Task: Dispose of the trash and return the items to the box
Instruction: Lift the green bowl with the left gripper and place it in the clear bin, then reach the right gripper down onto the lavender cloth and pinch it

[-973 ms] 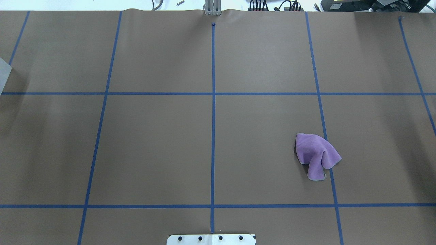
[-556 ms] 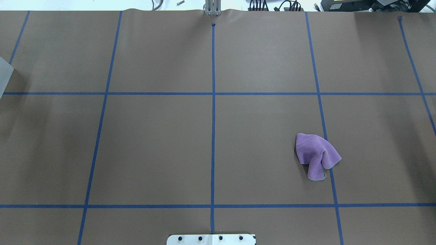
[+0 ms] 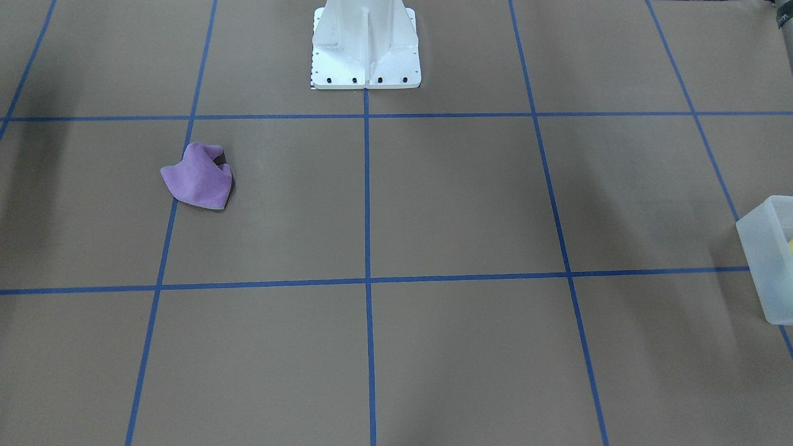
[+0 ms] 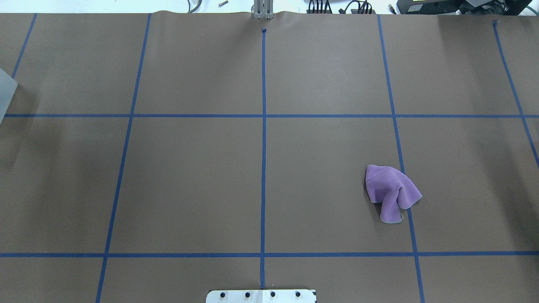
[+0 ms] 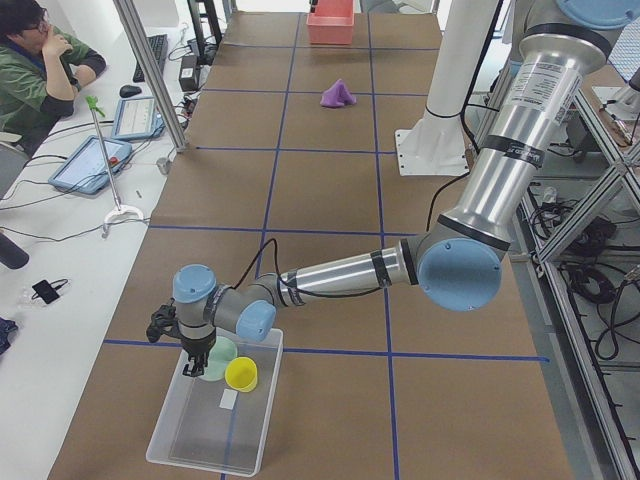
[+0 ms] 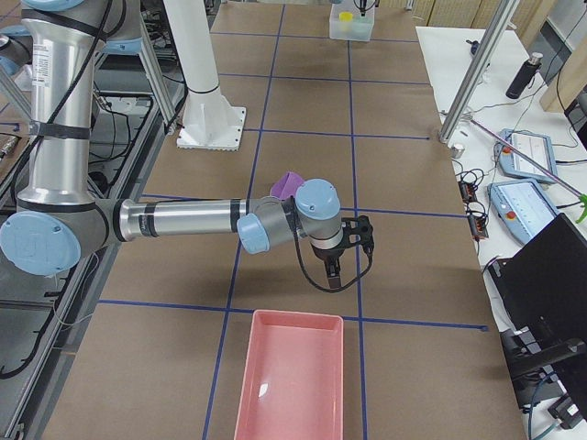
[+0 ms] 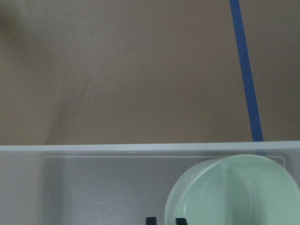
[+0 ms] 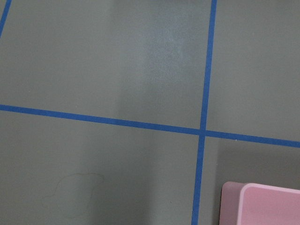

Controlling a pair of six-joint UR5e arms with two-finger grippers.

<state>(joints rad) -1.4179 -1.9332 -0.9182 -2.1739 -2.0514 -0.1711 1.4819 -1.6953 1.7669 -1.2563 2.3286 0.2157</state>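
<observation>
The frosted box (image 5: 190,435) stands at the table's left end; it also shows in the front view (image 3: 768,260) and the overhead view (image 4: 6,94). In it lie a pale green bowl (image 5: 218,358), a yellow cup (image 5: 241,373) and a small white scrap (image 5: 228,399). My left gripper (image 5: 190,362) reaches down into the box. In the left wrist view its fingertips (image 7: 150,220) straddle the bowl's (image 7: 234,192) rim, close together. A purple cloth (image 4: 389,191) lies crumpled on the table's right half. My right gripper (image 6: 335,266) hangs over bare table beyond the cloth (image 6: 289,183); I cannot tell if it is open.
A pink tray (image 6: 292,385) sits at the table's right end, its corner in the right wrist view (image 8: 262,206). The white robot base (image 3: 365,49) stands at the near edge's middle. An operator (image 5: 40,60) sits beside the far edge.
The box's corner at the overhead view's left edge has shifted slightly to the right. The purple cloth has not moved.
</observation>
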